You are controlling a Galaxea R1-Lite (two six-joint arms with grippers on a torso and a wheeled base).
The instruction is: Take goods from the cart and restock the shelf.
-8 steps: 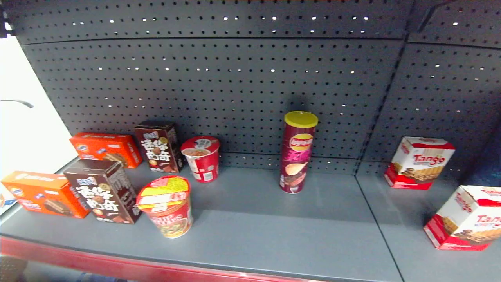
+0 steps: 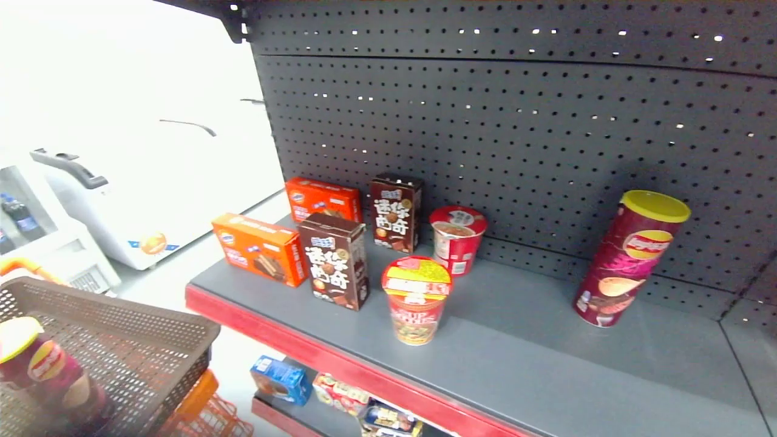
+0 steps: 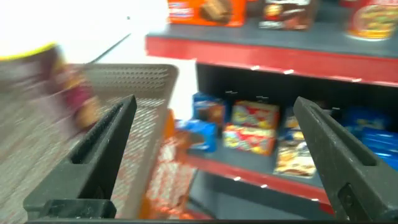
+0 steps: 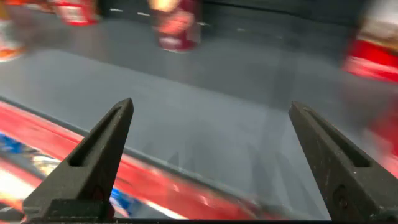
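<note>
**A:** Where's the stock that needs moving?

**B:** A chip can [image 2: 36, 364] with a yellow lid sits in the brown mesh basket [image 2: 139, 328] of the cart. It is low on the robot's left and well apart from the shelf [image 2: 546, 376]. It seems to stand rather than lean, and my guess is that it was put in loose.

**A:** Which arm is closest?

**B:** The left gripper [image 3: 214, 106]. Its fingers [image 3: 99, 155] are spread wide with nothing between them. Its wrist camera looks across the basket rim toward the can, so I judge a pick is being lined up. Nothing is grasped yet.

**A:** And the other?

**B:** The right gripper [image 4: 211, 107] hangs over the front of the grey shelf board. Its fingers [image 4: 93, 162] are wide apart too, and empty.

**A:** Where should the can end up?

**B:** Probably by its match. A standing can [image 2: 628, 258] of the same kind is upright near the pegboard [image 2: 485, 121], with bare board around it. The goods here go by kind, in front-and-back pairs: two cup noodles [image 2: 416, 300], two brown boxes [image 2: 334, 261] and two orange boxes [image 2: 261, 249]. Their labels face the aisle, presumably so shoppers can read them.

**A:** Any risks?

**B:** The can is round and smooth, so a grip off its middle could let it twist or slip. The basket wall stands between it and the shelf, so I'd expect a lift clear of the rim first. It should also be set down well beside the standing can so that one isn't knocked over.
</note>
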